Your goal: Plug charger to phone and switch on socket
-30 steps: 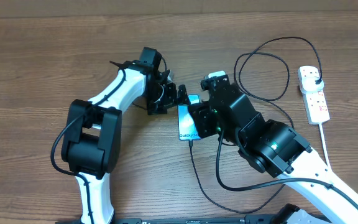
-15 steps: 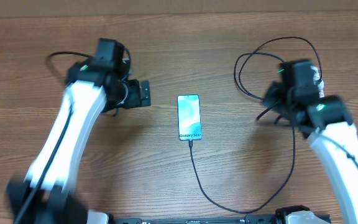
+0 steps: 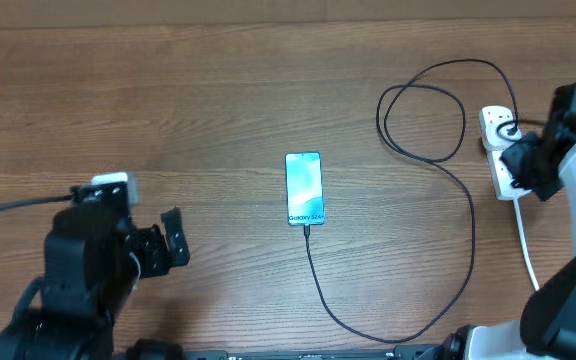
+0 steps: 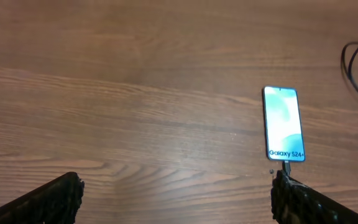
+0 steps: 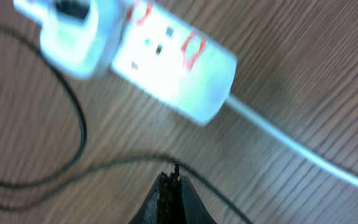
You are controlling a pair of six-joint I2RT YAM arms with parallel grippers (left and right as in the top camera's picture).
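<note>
The phone (image 3: 304,188) lies flat mid-table, screen up, with "Galaxy S24" text; it also shows in the left wrist view (image 4: 283,123). The thin black charger cable (image 3: 318,285) runs from the phone's near end, loops right and up to a black plug (image 3: 509,129) in the white socket strip (image 3: 509,176). My right gripper (image 3: 520,160) is shut and empty, hovering just beside the strip (image 5: 166,59), above the cable (image 5: 79,127). My left gripper (image 3: 173,240) is open and empty at the front left, well away from the phone.
The strip's thick white cord (image 3: 524,240) runs down the right side toward the front edge. Cable loops (image 3: 423,110) lie on the wood between the phone and the strip.
My left arm has pulled back from beside the phone to the front left. My right arm has swung right to the socket strip. The phone and cable have not moved.
</note>
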